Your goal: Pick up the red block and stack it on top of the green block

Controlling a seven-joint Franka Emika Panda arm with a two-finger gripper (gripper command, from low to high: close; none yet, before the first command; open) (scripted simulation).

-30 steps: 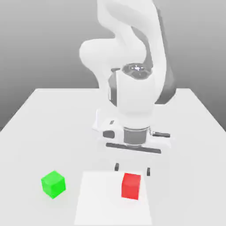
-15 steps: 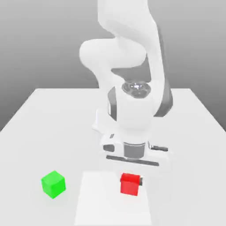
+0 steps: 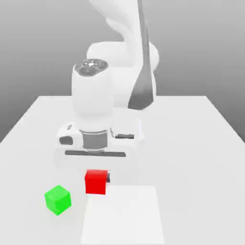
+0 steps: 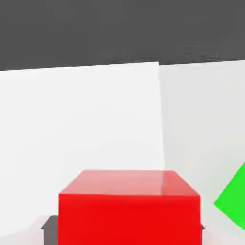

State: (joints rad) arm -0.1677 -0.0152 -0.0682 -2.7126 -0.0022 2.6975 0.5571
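Observation:
My gripper [image 3: 97, 181] is shut on the red block [image 3: 95, 182], which hangs well above the table; a dark fingertip [image 3: 108, 178] shows at its side. The green block [image 3: 58, 199] rests on the table a short way toward the exterior view's left of the red block and slightly nearer the front edge, apart from it. In the hand view the red block [image 4: 129, 210] sits between the two dark fingers [image 4: 48, 224], and a corner of the green block [image 4: 233, 200] shows beside it.
A brighter white square patch [image 3: 123, 215] lies flat on the white table [image 3: 201, 143] near the front edge, to the exterior view's right of the held block. The robot's base and arm [image 3: 119, 62] rise at the back of the table.
The gripper came down and shut on the red block over the white patch, then carried it toward the exterior view's left, close to the green block. The green block has not moved.

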